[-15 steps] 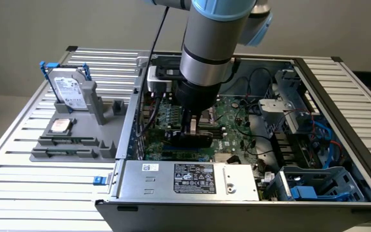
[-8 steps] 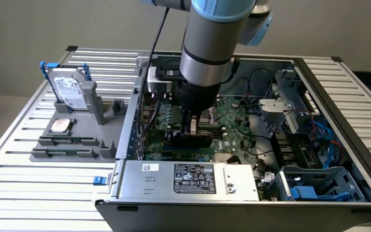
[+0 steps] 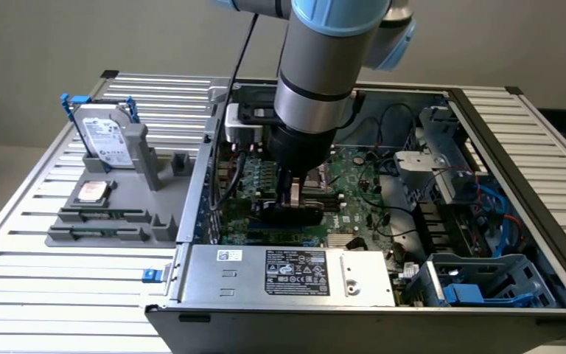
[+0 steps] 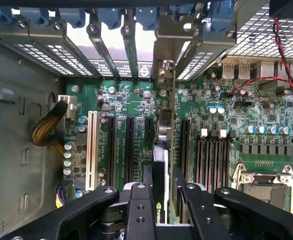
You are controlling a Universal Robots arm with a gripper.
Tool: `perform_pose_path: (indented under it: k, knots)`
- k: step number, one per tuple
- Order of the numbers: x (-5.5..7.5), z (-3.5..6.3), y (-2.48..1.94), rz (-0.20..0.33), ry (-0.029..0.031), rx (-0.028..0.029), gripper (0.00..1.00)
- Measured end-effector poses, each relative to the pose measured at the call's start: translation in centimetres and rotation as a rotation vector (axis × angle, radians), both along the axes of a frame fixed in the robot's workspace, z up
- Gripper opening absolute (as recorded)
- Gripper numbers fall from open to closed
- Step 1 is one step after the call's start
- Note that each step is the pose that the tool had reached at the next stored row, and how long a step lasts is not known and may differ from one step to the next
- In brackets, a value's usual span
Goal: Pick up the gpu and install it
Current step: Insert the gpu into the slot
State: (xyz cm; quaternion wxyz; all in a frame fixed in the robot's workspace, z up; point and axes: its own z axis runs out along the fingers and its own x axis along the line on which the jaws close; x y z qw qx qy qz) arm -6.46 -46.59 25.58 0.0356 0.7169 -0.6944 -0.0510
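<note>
Black gripper fingers [image 4: 161, 192] clamp the thin flat green-and-black gpu [image 4: 160, 167] edge-down over the green motherboard [image 4: 136, 97]; long black expansion slots [image 4: 129, 145] lie free on both sides.

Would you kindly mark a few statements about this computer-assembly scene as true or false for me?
1. The end effector is closed on the gpu, which stands on edge. True.
2. The hard drive with the blue handle sits inside the computer case. False: it stands upright in the gray holder outside the case, on the exterior view's left.
3. The case is open, exposing the green motherboard. True.
4. The gpu lies flat on the slatted table. False: it is held inside the case, at the motherboard's slots.
</note>
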Motion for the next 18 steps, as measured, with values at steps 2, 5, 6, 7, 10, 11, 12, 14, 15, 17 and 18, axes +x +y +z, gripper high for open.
perform_pose_path:
  k: [2, 5, 6, 7, 10, 11, 12, 14, 15, 17, 18]
  knots:
    - [0.01, -0.01, 0.01, 0.001, 0.0037, 0.0002, 0.26]
    - [0.02, -0.03, 0.04, 0.001, 0.0115, 0.0005, 0.26]
    - [0.02, -0.02, 0.04, 0.001, 0.0145, 0.0002, 0.26]
    - [0.01, -0.01, 0.06, 0.001, 0.017, 0.0002, 0.26]
    - [0.01, -0.01, 0.11, 0.001, 0.0203, 0.0, 0.26]
    - [0.01, -0.03, 0.12, 0.002, 0.0204, 0.0, 0.26]
    - [0.01, -0.05, 0.14, 0.002, 0.0205, 0.0002, 0.26]
    - [0.01, -0.09, 0.16, 0.003, 0.0206, -0.0001, 0.26]
    - [0.01, -0.12, 0.17, 0.003, 0.0206, -0.0002, 0.26]
    - [0.01, -0.17, 0.19, 0.005, 0.0207, -0.0005, 0.26]
    - [0.01, -0.2, 0.21, 0.005, 0.0206, -0.0005, 0.26]
